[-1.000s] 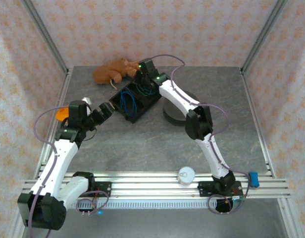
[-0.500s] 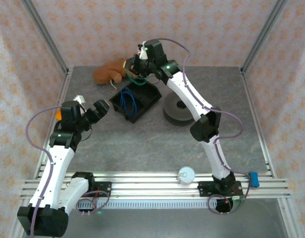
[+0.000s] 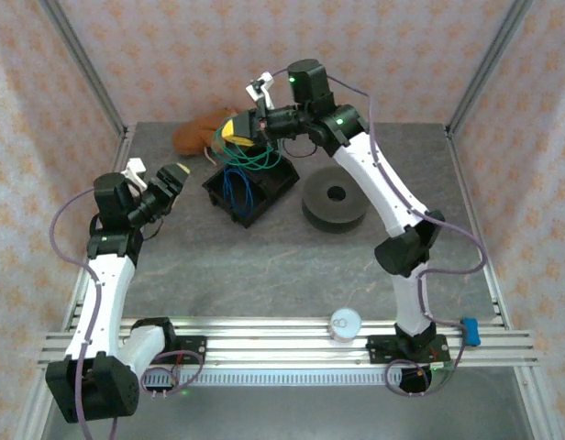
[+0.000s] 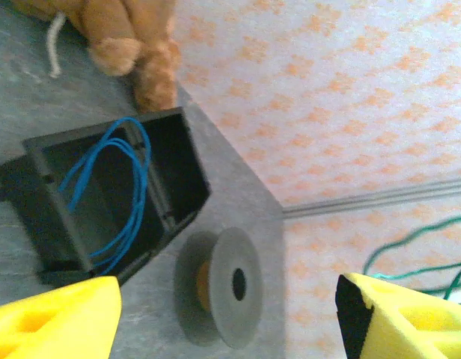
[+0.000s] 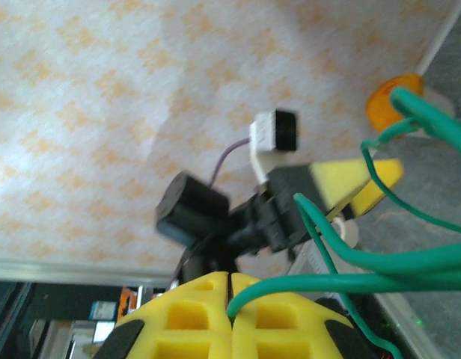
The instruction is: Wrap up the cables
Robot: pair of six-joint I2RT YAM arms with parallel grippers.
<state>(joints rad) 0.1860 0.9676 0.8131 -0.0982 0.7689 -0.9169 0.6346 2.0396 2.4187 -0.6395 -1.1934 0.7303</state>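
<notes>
- Loops of thin green cable (image 5: pixel 395 278) hang from the right end effector (image 3: pixel 238 130), which holds them up above the open black plastic box (image 3: pixel 264 209). I'd guess this is to get the strand clear of the box so it can be wound.
- That end effector's yellow fingers are pressed tight together, with the green cable pinched between them.
- A thin blue cable (image 3: pixel 238 188) lies in loose coils inside the box, and nothing is touching it.
- The round grey spool (image 3: pixel 319 209) sits flat on the grey desk (image 3: pixel 264 266) just beside the box, probably the core for the wrapping.
- The left end effector (image 3: pixel 170 177) hovers to the left of the box, aimed towards it. Its yellow fingers are well apart with nothing between them, seemingly placed to take the dangling green loops.
</notes>
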